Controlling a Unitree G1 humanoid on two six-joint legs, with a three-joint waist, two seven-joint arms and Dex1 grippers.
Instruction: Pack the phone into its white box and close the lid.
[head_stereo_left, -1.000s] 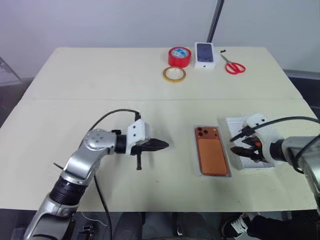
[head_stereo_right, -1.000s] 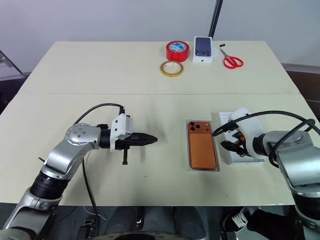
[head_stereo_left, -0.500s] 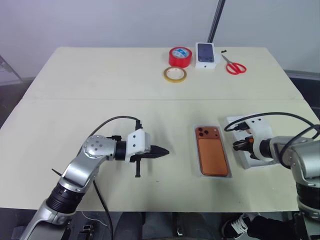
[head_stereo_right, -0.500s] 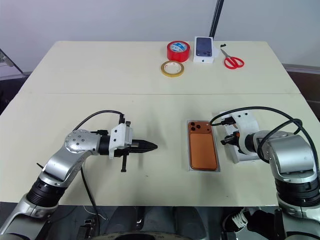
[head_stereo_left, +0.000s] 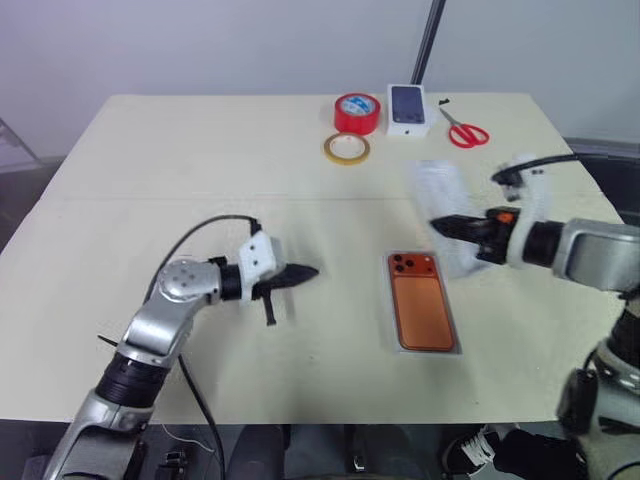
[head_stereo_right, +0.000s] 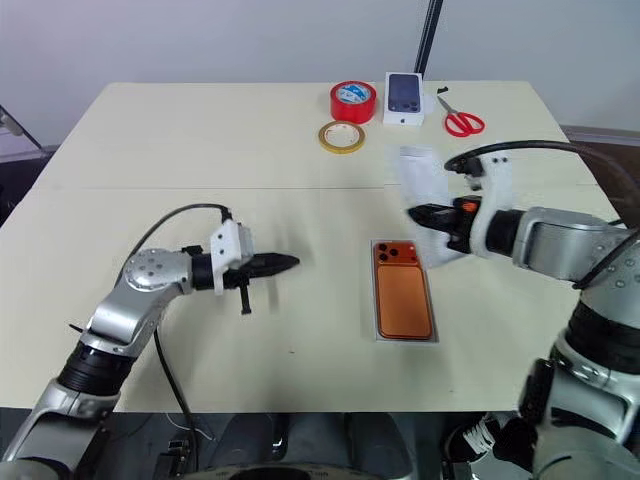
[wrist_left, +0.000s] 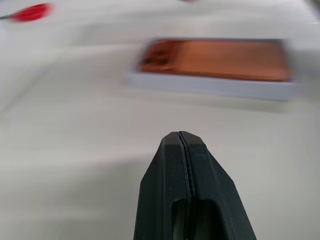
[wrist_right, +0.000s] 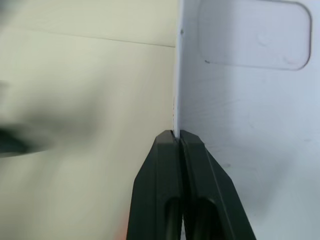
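Note:
The orange phone (head_stereo_left: 420, 305) lies camera-side up in the shallow white box (head_stereo_right: 405, 339) on the table, right of centre. My right gripper (head_stereo_left: 437, 226) is shut on the edge of the white lid (head_stereo_left: 440, 190) with a rounded recess (wrist_right: 252, 35). It holds the lid tilted in the air just beyond the phone's camera end. My left gripper (head_stereo_left: 310, 271) is shut and empty, hovering low over the table to the left of the box and pointing toward it. In the left wrist view its shut fingers (wrist_left: 182, 150) aim at the box's side.
At the far edge stand a red tape roll (head_stereo_left: 359, 112), a yellow tape ring (head_stereo_left: 347, 148), a small white box printed with a dark phone (head_stereo_left: 408, 107) and red scissors (head_stereo_left: 463, 130). A black pole (head_stereo_left: 430, 40) rises behind them.
My right gripper shut on the white lid at the table's right and lifted it up and leftward toward the phone. The left gripper shifted slightly, still shut.

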